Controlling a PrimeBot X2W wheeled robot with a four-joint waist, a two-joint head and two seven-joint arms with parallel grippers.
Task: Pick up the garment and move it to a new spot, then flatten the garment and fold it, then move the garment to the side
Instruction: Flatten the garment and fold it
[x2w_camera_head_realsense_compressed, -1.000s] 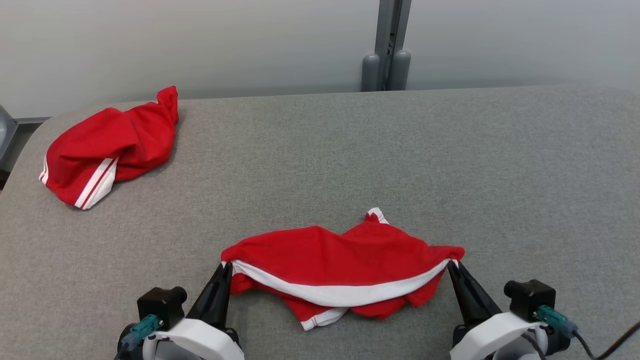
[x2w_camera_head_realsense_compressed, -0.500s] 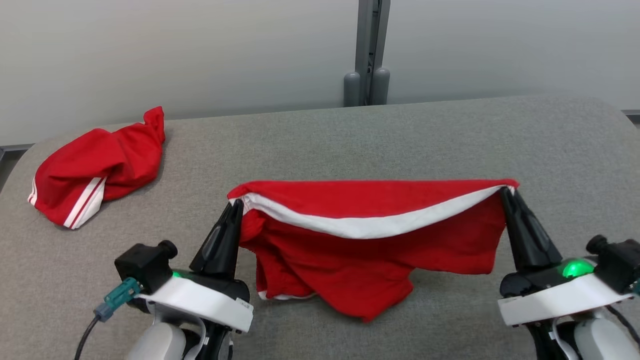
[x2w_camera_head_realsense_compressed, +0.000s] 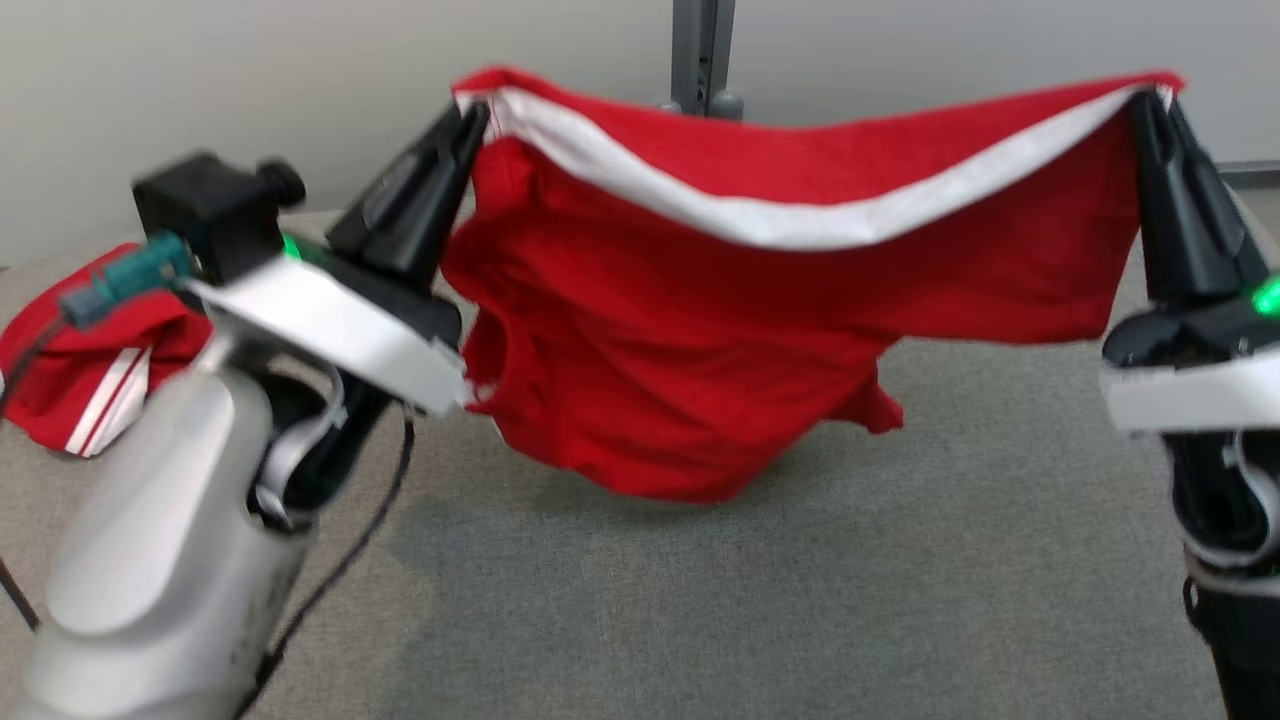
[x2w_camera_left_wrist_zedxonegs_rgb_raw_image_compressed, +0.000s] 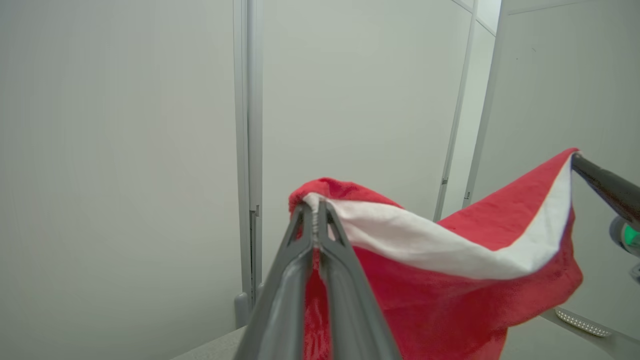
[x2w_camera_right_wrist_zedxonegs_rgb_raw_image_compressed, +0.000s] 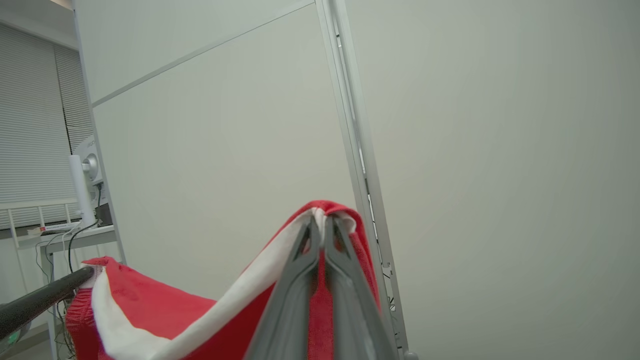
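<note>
Pinching one end of a white band, the left end effector (x2w_camera_head_realsense_compressed: 468, 112) has its two dark fingers pressed together on the cloth; the left wrist view shows the band caught right at the tips. The right end effector (x2w_camera_head_realsense_compressed: 1148, 100) is closed the same way on the band's other end. Both are held high and well apart, so the garment (x2w_camera_head_realsense_compressed: 720, 300) hangs stretched between them above the desk (x2w_camera_head_realsense_compressed: 800, 600), clear of it as far as the blurred head view lets me judge.

The desk is covered in a grey, felt-like fabric, and the hanging cloth throws a soft shadow on it. Behind the desk stands a pale wall (x2w_camera_head_realsense_compressed: 200, 80) divided by a grey post (x2w_camera_head_realsense_compressed: 698, 40). At the desk's left edge, partly behind the left arm, lies a crumpled red piece (x2w_camera_head_realsense_compressed: 60, 390) with white stripes.

The garment is red. Its broad white band sags in a shallow curve along the top. Below that the cloth falls in loose folds, hanging lowest left of the middle and shorter toward the right.
</note>
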